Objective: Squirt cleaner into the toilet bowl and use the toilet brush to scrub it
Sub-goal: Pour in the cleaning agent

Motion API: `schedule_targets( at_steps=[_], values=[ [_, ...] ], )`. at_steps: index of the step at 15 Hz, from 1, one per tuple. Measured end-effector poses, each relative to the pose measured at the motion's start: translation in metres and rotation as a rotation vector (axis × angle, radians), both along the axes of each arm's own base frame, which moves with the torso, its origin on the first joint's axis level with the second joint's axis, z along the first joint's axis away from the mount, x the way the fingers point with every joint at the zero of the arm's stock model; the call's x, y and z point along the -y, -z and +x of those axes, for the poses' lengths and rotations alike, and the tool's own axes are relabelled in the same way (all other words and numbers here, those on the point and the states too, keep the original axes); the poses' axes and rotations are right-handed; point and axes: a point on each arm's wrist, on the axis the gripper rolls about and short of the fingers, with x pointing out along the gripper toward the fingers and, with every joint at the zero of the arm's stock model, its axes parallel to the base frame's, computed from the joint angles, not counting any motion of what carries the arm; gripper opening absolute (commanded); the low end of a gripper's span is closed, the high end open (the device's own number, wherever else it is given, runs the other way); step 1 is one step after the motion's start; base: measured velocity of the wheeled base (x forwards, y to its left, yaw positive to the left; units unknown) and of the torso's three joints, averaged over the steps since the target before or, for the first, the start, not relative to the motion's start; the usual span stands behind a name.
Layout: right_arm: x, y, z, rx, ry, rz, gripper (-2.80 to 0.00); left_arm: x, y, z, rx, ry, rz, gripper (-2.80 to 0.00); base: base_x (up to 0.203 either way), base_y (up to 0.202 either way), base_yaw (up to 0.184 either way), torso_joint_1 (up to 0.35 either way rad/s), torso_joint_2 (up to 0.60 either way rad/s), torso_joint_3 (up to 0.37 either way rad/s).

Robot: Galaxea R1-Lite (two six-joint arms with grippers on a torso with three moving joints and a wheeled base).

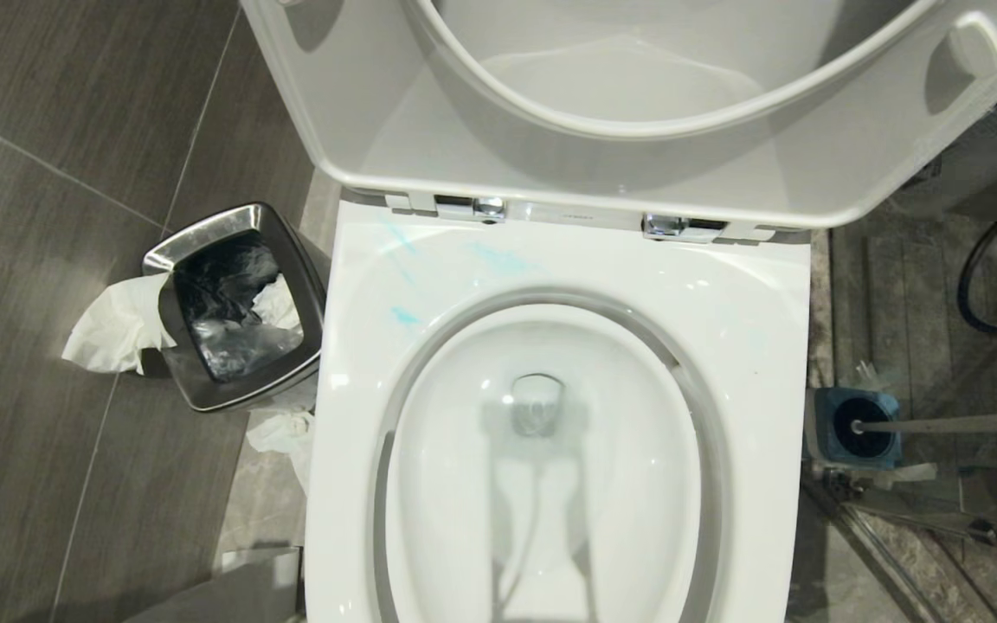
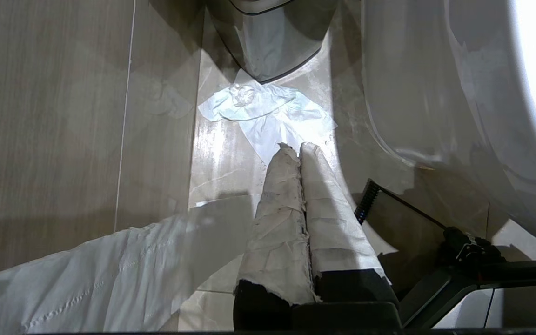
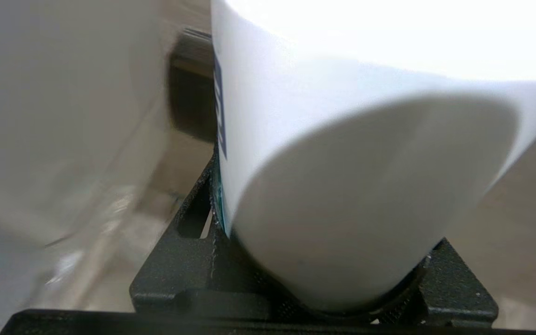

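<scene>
With lid up, glossy toilet bowl (image 1: 542, 484) carries pale cleaner (image 1: 498, 258) smears on its rim; steel bin (image 1: 234, 307) left, toilet brush (image 1: 940, 424) right in its holder (image 1: 853, 428). Left gripper (image 2: 298, 151) closed and empty, short of crumpled tissue (image 2: 268, 116) beside the bowl. Right gripper (image 3: 324, 260) clamps a smooth white bottle (image 3: 342, 186).

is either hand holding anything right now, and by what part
The right hand grips a large white container around its rounded bottom end; what it is cannot be told. The left hand is shut and holds nothing.
</scene>
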Motion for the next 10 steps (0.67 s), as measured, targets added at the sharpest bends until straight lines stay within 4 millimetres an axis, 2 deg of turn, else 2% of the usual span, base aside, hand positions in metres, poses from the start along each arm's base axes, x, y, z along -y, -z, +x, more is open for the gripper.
schedule_targets(
  at_steps=[6, 10],
  values=[
    [-0.008, -0.006, -0.100, -0.082, 0.058, 0.090, -2.80, 0.000, 0.000, 0.000, 0.000, 0.000, 0.000, -2.80, 0.000, 0.000, 0.000, 0.000, 0.00, 0.000],
    [-0.012, 0.003, -0.152, -0.196, 0.101, 0.165, -2.80, 0.000, 0.000, 0.000, 0.000, 0.000, 0.000, -2.80, 0.000, 0.000, 0.000, 0.000, 0.00, 0.000]
  ],
)
